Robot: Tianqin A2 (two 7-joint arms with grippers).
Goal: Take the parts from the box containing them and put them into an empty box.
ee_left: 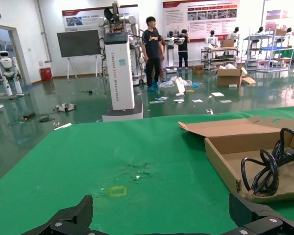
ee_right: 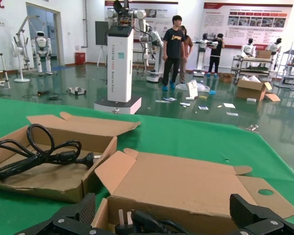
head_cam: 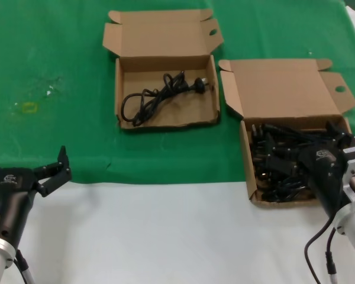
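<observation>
The box containing the parts (head_cam: pixel 247 160) lies open at the right, full of tangled black power cords (head_cam: pixel 278 163). My right gripper (head_cam: pixel 305 145) hangs open just over those cords; in the right wrist view a plug (ee_right: pixel 121 223) lies between its spread fingers (ee_right: pixel 83 211), in front of the box's lid (ee_right: pixel 186 186). The other box (head_cam: pixel 119 89) stands open at the back middle and holds one looped cord (head_cam: pixel 160 94), seen also as a cord (ee_right: pixel 44 156) in the right wrist view. My left gripper (head_cam: pixel 26 155) is open and empty at the near left, well away from both boxes.
A green cloth (head_cam: pixel 59 59) covers the far half of the table, and bare white tabletop (head_cam: pixel 165 236) runs along the front. A small yellow mark (head_cam: pixel 28 107) sits on the cloth at the left. The far box's wall (ee_left: pixel 225 161) shows in the left wrist view.
</observation>
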